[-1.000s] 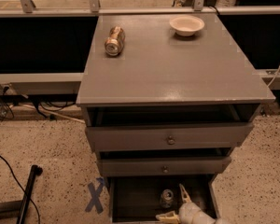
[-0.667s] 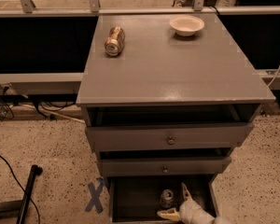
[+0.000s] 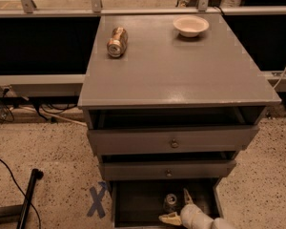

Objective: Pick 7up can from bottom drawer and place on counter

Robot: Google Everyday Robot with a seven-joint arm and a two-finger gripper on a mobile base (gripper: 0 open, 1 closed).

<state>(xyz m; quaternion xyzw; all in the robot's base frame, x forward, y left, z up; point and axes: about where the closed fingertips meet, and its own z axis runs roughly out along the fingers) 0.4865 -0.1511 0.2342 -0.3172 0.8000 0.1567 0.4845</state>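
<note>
The 7up can (image 3: pixel 170 202) stands upright inside the open bottom drawer (image 3: pixel 133 202); I see its silver top, and its body is dark in the drawer's shadow. My gripper (image 3: pixel 174 205) reaches into the drawer from the bottom right. It is open, with one pale finger (image 3: pixel 187 197) just right of the can and the other (image 3: pixel 170 218) in front of it. The fingers flank the can without closing on it. The counter (image 3: pixel 181 66) is the broad grey top of the cabinet above.
A golden-brown can (image 3: pixel 117 41) lies on its side at the counter's back left. A white bowl (image 3: pixel 191 26) sits at the back right. The two upper drawers (image 3: pixel 171 141) are pulled out slightly above the bottom one. A blue X mark (image 3: pixel 97 200) and a black pole (image 3: pixel 28 197) are on the floor at left.
</note>
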